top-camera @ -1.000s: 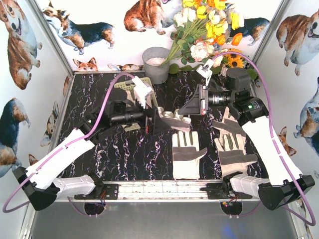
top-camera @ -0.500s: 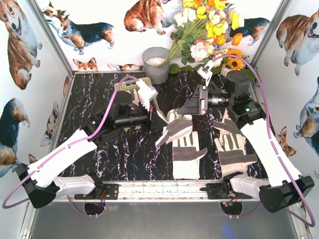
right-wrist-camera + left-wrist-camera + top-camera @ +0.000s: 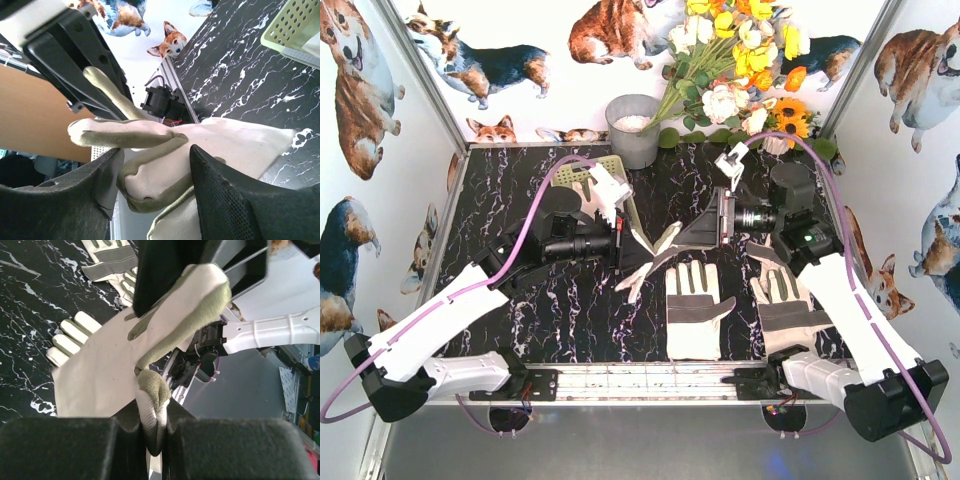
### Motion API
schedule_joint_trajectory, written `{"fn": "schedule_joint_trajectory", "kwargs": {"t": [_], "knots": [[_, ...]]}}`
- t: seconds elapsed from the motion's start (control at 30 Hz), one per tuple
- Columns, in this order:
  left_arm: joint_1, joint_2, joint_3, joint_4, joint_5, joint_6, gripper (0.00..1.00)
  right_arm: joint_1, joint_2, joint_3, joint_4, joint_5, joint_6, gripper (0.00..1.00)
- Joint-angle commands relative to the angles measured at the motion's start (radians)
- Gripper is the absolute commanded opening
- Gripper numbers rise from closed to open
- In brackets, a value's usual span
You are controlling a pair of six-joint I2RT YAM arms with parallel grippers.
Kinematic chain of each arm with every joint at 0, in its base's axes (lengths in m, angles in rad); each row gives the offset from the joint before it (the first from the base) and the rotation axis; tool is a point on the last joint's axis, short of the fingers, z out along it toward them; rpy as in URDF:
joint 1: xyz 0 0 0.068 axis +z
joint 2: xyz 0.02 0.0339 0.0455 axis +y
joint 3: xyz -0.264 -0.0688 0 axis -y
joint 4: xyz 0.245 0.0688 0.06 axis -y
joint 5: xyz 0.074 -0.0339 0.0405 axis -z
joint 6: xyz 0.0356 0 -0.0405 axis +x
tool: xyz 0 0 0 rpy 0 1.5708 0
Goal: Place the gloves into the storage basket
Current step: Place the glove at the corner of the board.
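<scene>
**A:** Top external view: where is the glove being handled?

**B:** One held glove (image 3: 655, 258) is seen lifted off the tabletop (image 3: 570, 310) near its middle, strung between the two claws. The left claw (image 3: 628, 252) is clamped tight on one end. In the left wrist view the fabric is pinched between the closed fingers.

**A:** And the right claw?

**B:** The right claw (image 3: 682, 238) is seen with its jaws parted. In the right wrist view a rounded fold of the glove lies loosely between the fingers.

**A:** What is set around them?

**B:** A second glove (image 3: 695, 310) is laid flat just nearer than the held one. A third glove (image 3: 782, 300) lies to its right, partly covered by the right arm (image 3: 840, 290). The storage basket (image 3: 575, 170) is placed at the back of the tabletop, left of centre. A grey bucket (image 3: 633, 130) stands just beyond its right end, with flowers (image 3: 730, 50) beside it.

**A:** What stands in the way?

**B:** The left arm (image 3: 560, 235) is stretched between the held glove and the basket, and part of the basket is hidden by its wrist.
</scene>
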Motion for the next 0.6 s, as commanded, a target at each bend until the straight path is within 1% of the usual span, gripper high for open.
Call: {"fn": "schedule_joint_trajectory", "kwargs": {"t": [0.0, 0.1, 0.17, 0.27, 0.3, 0.37, 0.47, 0.57], "knots": [[-0.006, -0.003, 0.064, -0.004, 0.055, -0.030, 0.00, -0.003, -0.057, -0.047, 0.135, -0.016, 0.001, 0.58], [-0.006, -0.002, 0.077, -0.024, 0.058, -0.032, 0.00, -0.003, -0.077, -0.066, 0.127, -0.009, -0.027, 0.60], [-0.006, -0.003, 0.078, -0.027, 0.059, -0.037, 0.00, -0.003, -0.086, -0.066, 0.079, 0.004, -0.071, 0.60], [-0.006, -0.006, 0.070, -0.029, 0.063, -0.049, 0.00, -0.003, -0.083, -0.067, 0.008, 0.015, -0.124, 0.55], [-0.006, -0.005, 0.064, -0.034, 0.061, -0.051, 0.00, -0.003, -0.080, -0.070, -0.002, 0.009, -0.126, 0.48], [-0.006, -0.007, 0.047, -0.055, 0.029, -0.059, 0.00, -0.001, -0.072, -0.072, -0.028, 0.004, -0.134, 0.30], [-0.006, -0.012, 0.006, -0.114, -0.058, -0.082, 0.00, 0.002, -0.058, -0.078, -0.090, 0.019, -0.157, 0.00], [-0.006, -0.005, -0.056, -0.166, -0.128, -0.140, 0.00, 0.032, -0.027, -0.068, -0.222, 0.087, -0.237, 0.00]]}}
